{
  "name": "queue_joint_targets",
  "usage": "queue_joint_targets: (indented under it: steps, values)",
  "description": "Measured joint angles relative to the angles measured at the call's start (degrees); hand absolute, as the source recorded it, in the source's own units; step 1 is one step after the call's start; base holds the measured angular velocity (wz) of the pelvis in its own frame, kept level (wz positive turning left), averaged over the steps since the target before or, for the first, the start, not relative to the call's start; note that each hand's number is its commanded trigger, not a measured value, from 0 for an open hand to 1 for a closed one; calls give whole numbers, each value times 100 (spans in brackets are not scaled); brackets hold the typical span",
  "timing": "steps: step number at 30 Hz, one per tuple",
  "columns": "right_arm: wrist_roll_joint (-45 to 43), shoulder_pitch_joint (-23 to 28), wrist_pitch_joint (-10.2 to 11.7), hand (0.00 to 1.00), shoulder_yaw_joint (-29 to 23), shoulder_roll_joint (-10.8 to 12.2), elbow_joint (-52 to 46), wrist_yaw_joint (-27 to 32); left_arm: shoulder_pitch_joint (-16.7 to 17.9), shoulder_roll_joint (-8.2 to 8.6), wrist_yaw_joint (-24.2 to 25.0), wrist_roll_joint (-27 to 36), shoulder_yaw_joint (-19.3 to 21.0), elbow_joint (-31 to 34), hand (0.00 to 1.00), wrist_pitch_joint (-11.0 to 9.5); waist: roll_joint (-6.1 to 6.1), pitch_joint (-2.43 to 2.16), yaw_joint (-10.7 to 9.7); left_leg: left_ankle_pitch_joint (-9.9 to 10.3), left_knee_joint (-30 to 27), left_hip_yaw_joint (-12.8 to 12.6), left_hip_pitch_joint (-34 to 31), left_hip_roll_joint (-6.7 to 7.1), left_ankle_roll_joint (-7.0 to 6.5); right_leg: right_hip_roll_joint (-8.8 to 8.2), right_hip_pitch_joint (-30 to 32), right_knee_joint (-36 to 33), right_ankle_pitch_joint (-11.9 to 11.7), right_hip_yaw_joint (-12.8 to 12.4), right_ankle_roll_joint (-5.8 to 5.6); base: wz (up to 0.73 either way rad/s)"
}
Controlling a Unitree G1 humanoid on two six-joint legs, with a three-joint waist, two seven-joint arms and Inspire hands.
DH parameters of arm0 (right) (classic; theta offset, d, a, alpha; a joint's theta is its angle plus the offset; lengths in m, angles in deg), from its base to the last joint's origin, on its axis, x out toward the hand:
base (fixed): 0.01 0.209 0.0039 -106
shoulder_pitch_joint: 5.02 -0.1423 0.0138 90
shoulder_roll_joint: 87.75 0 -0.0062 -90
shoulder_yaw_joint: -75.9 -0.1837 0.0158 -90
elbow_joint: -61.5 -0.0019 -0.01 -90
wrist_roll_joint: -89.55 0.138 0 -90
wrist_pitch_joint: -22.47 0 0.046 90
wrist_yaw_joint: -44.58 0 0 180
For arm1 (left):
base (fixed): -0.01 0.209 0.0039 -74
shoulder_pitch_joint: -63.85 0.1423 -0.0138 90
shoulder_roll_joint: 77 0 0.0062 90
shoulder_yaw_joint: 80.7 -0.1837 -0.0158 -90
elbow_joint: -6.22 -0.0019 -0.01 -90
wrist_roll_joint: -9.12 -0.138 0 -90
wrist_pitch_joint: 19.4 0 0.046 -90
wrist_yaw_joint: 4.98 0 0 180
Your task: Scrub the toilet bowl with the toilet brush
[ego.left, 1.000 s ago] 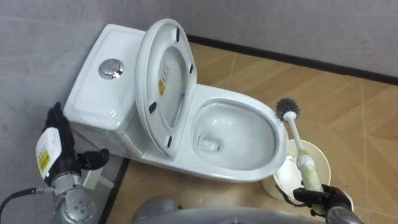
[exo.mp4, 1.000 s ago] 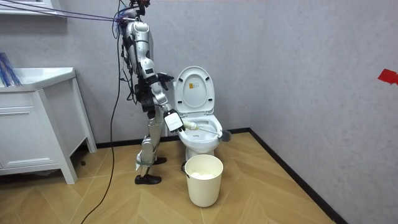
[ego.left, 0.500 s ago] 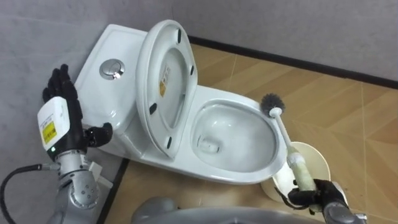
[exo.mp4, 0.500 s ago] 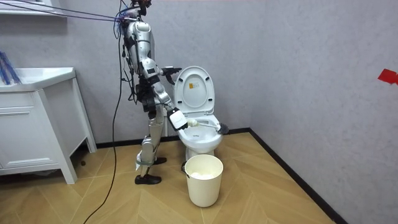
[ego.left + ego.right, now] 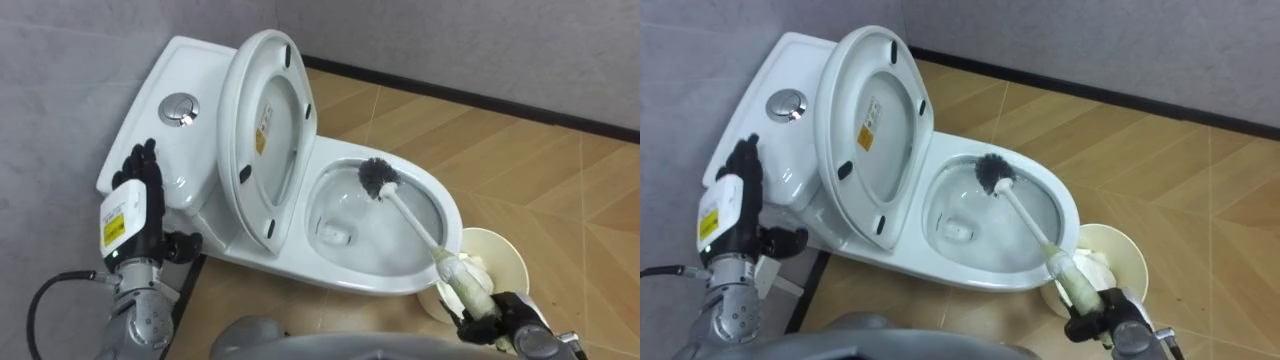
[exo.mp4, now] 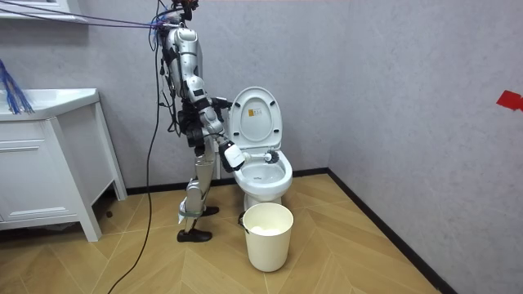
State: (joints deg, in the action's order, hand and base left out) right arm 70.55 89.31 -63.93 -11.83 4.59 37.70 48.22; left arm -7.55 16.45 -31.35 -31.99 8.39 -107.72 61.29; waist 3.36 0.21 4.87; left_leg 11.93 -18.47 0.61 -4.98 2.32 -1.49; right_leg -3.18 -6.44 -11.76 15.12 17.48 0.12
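Far left, the left hand [image 5: 128,215] hangs beside the tank, fingers straight and relaxed, holding nothing. The lid [image 5: 265,130] stands upright. Over the toilet bowl [image 5: 360,278] comes the toilet brush [image 5: 415,225], with its bristle head at the far side. Near right, the right hand [image 5: 490,320] is curled round the thick handle end. The brush looks light, stiff and long, so that thick end is the place to hold. Wet plastic could slip.

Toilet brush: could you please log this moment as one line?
right hand: shut on toilet brush | brush head: over toilet bowl | left hand: open, beside tank
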Motion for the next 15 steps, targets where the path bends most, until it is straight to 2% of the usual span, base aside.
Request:
queue_joint_targets:
  steps: [4,7,11,13,15]
  values:
    - [-184,9,4,100,39,-134,-186,-87,-116,-153,2,-10,-22,-185,0,14,-25,4,-42,-1,8,-31,4,-3,-2,-2,5,-14,0,-8,0,0]
    - [-292,2,5,100,36,-216,-213,-145,-223,-171,-4,-232,0,-479,0,23,-45,6,-4,0,29,-137,62,-56,0,-1,3,-40,0,-78,0,-13]
    - [-579,9,0,100,38,-320,-351,-264,-382,-187,-21,-357,54,-786,0,8,-83,13,13,-2,52,-193,62,-60,3,12,44,-56,-2,-156,8,-11]
    - [-861,13,8,100,38,-377,-447,-299,-478,-228,-18,-355,73,-976,0,7,-155,-6,-19,-5,30,-211,71,-60,3,9,46,-13,-2,-169,12,-6]
    - [-1099,14,8,100,38,-379,-472,-301,-495,-255,-3,-357,83,-1026,0,12,-175,-16,-34,-6,36,-221,74,-60,2,9,46,-3,-1,-179,12,0]
